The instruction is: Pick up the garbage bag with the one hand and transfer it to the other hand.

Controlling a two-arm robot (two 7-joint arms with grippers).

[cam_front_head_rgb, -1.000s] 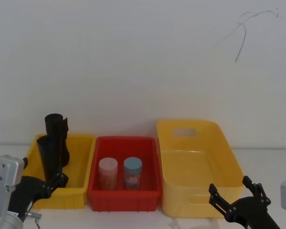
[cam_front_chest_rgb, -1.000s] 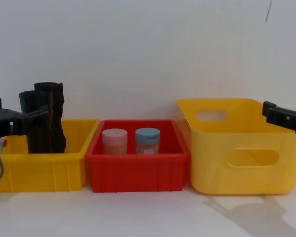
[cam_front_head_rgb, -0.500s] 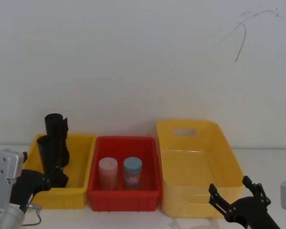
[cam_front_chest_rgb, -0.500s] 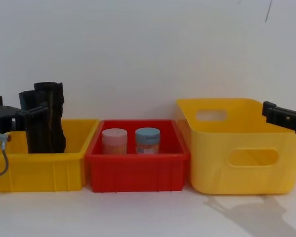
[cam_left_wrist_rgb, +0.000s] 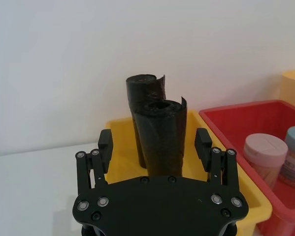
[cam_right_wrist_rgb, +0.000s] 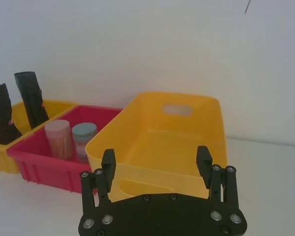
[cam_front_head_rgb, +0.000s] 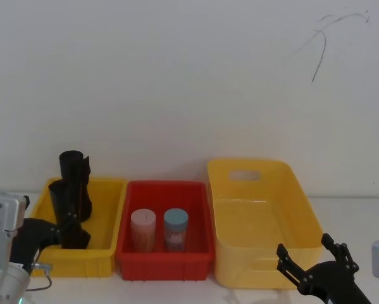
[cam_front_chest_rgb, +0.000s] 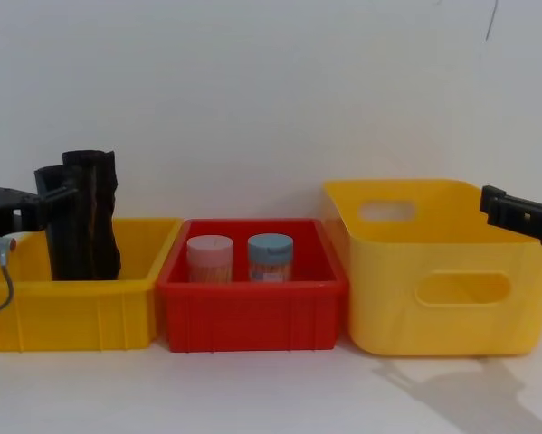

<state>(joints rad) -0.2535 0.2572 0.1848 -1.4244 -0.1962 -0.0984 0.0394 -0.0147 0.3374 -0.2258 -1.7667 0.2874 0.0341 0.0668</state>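
Probably a robotics lab test bench: bare white wall [cam_front_head_rgb: 176, 76], a thin dark scratch [cam_front_head_rgb: 322, 57] at upper right, and a white tabletop [cam_front_chest_rgb: 252, 389] with a yellow bin [cam_front_head_rgb: 88, 263], red bin [cam_front_head_rgb: 164, 263] and yellow tub [cam_front_head_rgb: 252, 263] lined across mid-frame.

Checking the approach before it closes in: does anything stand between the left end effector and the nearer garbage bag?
Nothing visible does. The open left end effector faces the garbage bag, above the yellow bin's rim. A second black roll stands behind it, out of the path.
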